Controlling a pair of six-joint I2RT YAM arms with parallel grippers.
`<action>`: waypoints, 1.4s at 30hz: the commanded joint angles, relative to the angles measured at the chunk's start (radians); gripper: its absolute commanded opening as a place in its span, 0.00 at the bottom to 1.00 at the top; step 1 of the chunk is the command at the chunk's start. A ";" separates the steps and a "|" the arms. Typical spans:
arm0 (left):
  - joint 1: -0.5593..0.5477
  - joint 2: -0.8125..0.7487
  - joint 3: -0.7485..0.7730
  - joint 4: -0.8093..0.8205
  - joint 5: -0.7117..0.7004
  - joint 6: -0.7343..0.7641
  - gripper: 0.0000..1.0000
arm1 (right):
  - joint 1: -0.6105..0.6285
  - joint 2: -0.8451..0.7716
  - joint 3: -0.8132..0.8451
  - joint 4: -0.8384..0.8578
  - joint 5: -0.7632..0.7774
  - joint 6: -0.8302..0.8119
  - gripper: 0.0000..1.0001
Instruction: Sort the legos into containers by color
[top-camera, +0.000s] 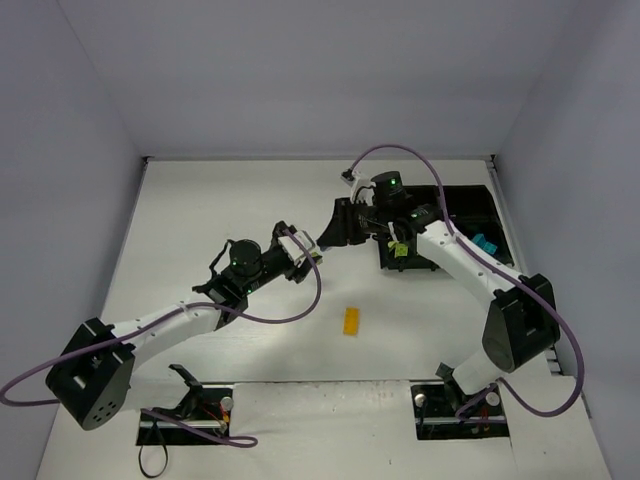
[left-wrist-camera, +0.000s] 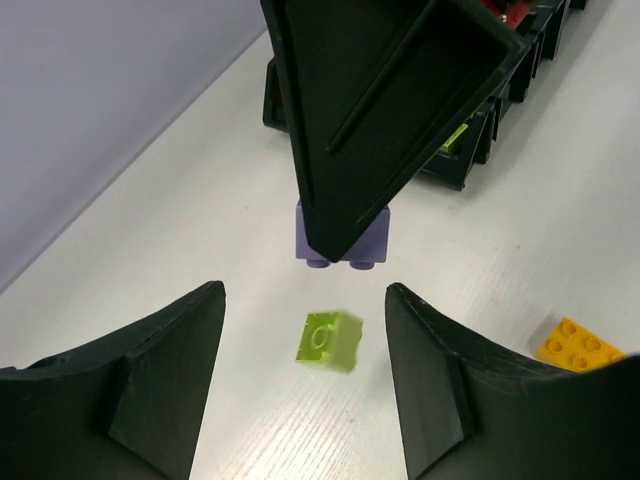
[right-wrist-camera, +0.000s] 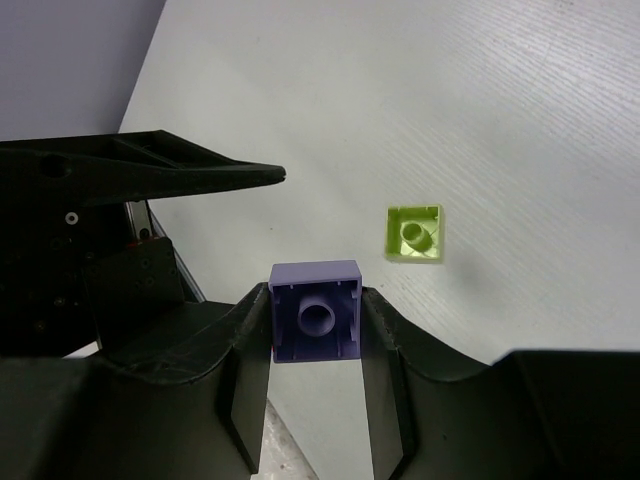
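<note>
A purple brick (right-wrist-camera: 316, 325) sits at the lower centre of the right wrist view, pinched between the two fingers of the right gripper (right-wrist-camera: 316, 308), its hollow underside facing the camera. It does not touch the table (right-wrist-camera: 520, 120). Just to its upper right a green brick (right-wrist-camera: 414, 232) is in the air, hollow side up, apart from the purple one.

In the left wrist view the green brick (left-wrist-camera: 328, 340) is low in the centre (slightly blurred), between the spread fingers of the left gripper (left-wrist-camera: 305, 292), which touch nothing. The purple brick (left-wrist-camera: 340, 242) is just above it, under the dark tip of the right gripper. An orange brick (left-wrist-camera: 580, 345) lies at the lower right edge.

From above, the two grippers meet near the middle of the frame. The black tray (top-camera: 470, 200) lies at the upper right, partly hidden by the right arm, with cyan bricks (top-camera: 485, 245) in a compartment at its right. The orange brick (top-camera: 351, 321) lies alone below centre, well apart from the tray.
</note>
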 joint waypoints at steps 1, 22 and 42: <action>0.010 0.010 0.002 0.105 -0.021 -0.032 0.58 | -0.003 0.014 -0.021 0.043 0.014 -0.031 0.00; 0.011 -0.069 0.056 -0.125 -0.348 -0.411 0.75 | -0.447 0.037 0.042 0.052 0.825 -0.017 0.00; 0.063 -0.074 0.240 -0.691 -0.445 -0.658 0.76 | -0.586 0.347 0.346 0.084 0.811 -0.128 0.62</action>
